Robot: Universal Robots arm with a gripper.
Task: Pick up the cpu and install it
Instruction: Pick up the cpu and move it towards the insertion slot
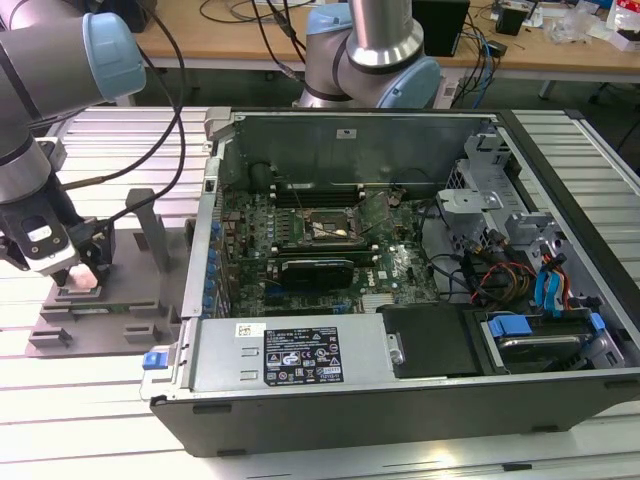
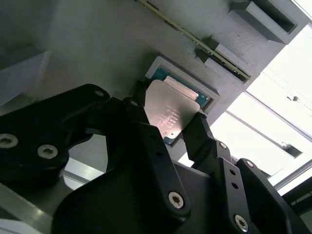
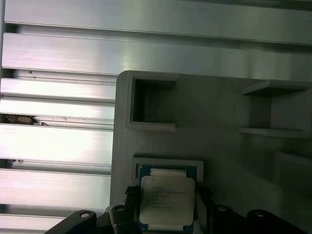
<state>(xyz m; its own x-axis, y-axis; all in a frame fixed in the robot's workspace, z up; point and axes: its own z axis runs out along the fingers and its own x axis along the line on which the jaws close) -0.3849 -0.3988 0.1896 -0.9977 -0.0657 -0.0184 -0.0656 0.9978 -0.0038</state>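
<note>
In the exterior view the arm (image 1: 40,90) reaches down at the left of the frame, and its hand (image 1: 78,268) sits low over a grey moulded holder (image 1: 110,300) on the ribbed metal counter (image 1: 60,400). The open computer case (image 1: 400,390) fills the middle and right, and the dark socket (image 1: 325,228) on its green board is well apart from the hand. In the second wrist view the chip (image 2: 170,112) lies at a pale-rimmed square pocket in the holder (image 2: 97,48), right of centre. It is flat and square, with a dull-shiny silver lid over a green edge. Black jointed fingers (image 2: 139,109) stand on two opposite sides of it, and the hand (image 2: 168,116) looks closed onto those edges. In the first wrist view the chip (image 3: 167,197) sits at the bottom centre, at the holder's (image 3: 219,112) near edge, beside the bright grooved counter (image 3: 58,141). The fingers (image 3: 202,197) hug its sides. I judge the pick-up to be the step in hand, with the install not yet begun. Freeing a thin, smooth piece like this from a snug pocket calls for an even squeeze and a level, straight pull.
</note>
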